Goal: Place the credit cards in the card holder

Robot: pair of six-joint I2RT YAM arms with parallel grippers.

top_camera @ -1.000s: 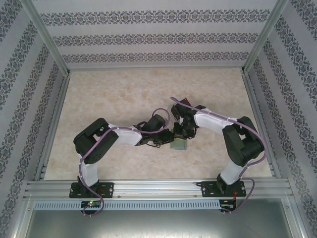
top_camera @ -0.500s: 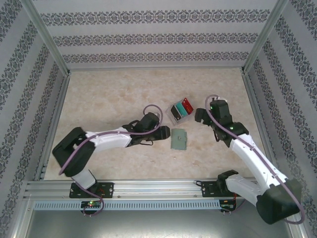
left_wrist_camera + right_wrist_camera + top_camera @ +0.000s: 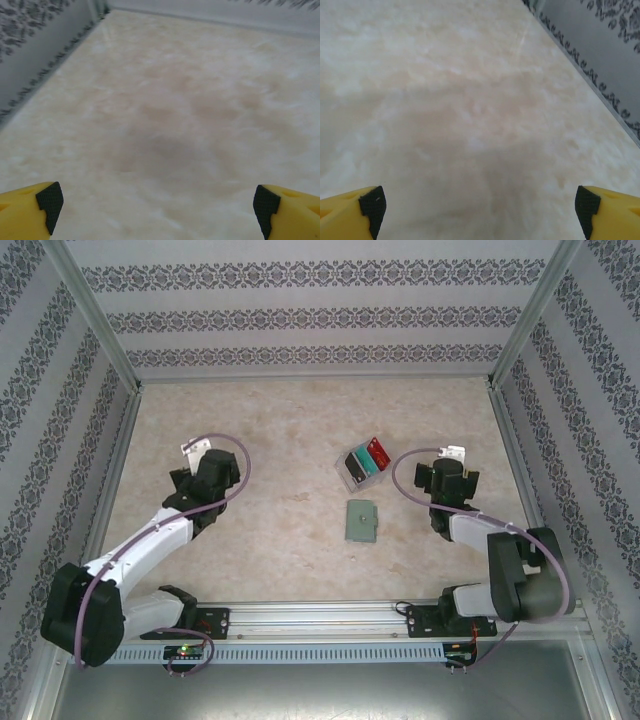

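Note:
The card holder (image 3: 360,522), a flat grey-green sleeve, lies alone on the table in the top view, slightly right of centre. Just behind it stands a clear box (image 3: 364,463) in which red, teal and dark credit cards (image 3: 371,459) show. My left gripper (image 3: 193,448) is far to the left of both, and my right gripper (image 3: 451,453) is to the right of the box. In the wrist views both the left gripper (image 3: 157,205) and the right gripper (image 3: 477,205) are open, yellow fingertips (image 3: 25,215) (image 3: 610,210) wide apart over bare table, holding nothing.
The marble-patterned table (image 3: 280,430) is fenced by patterned walls (image 3: 320,315) with metal posts, and an aluminium rail (image 3: 320,620) carries the arm bases at the near edge. A wall foot runs close by each gripper, left (image 3: 45,75) and right (image 3: 590,75).
Both arms have pulled back from the table's centre, left arm to the left and right arm to the right. Both grippers have opened. The holder now lies uncovered, and the clear box is in sight.

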